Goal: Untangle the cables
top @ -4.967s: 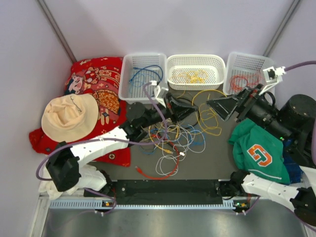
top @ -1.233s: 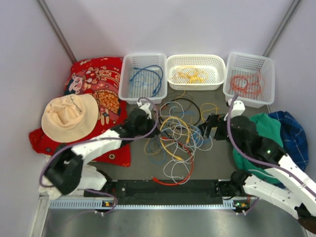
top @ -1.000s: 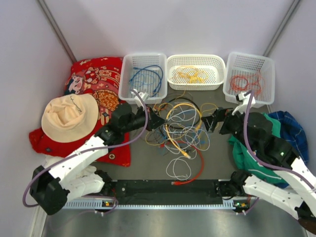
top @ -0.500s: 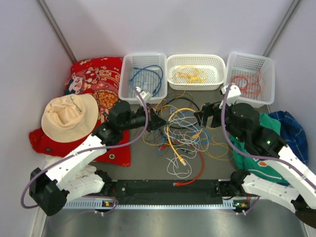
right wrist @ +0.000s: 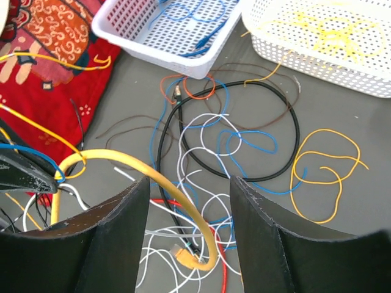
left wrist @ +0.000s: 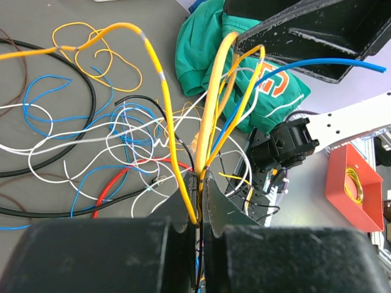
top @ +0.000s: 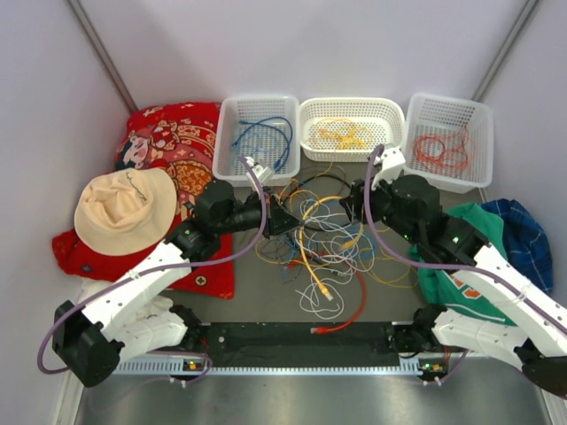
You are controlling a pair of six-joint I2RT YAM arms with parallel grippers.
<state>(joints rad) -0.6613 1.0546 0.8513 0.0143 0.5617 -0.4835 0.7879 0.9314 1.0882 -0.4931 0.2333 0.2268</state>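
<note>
Cable tangle [top: 323, 252], heaped on the table [top: 266, 305] between both arms: left gripper [left wrist: 200, 178] pinched tight on the thick yellow cable [right wrist: 153, 176] with thinner strands, right gripper [right wrist: 189, 183] jaws half apart astride it, empty; hazard: pulling could cinch knots or drag the heap.

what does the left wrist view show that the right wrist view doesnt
Only left wrist: the green shirt and a red box. Only right wrist: the basket of blue cables, the basket of yellow cables, the red cloth and the open right claw. Both: the tangled cables, the black cable loop and the thick yellow cable pinched in the shut left claw.
</note>
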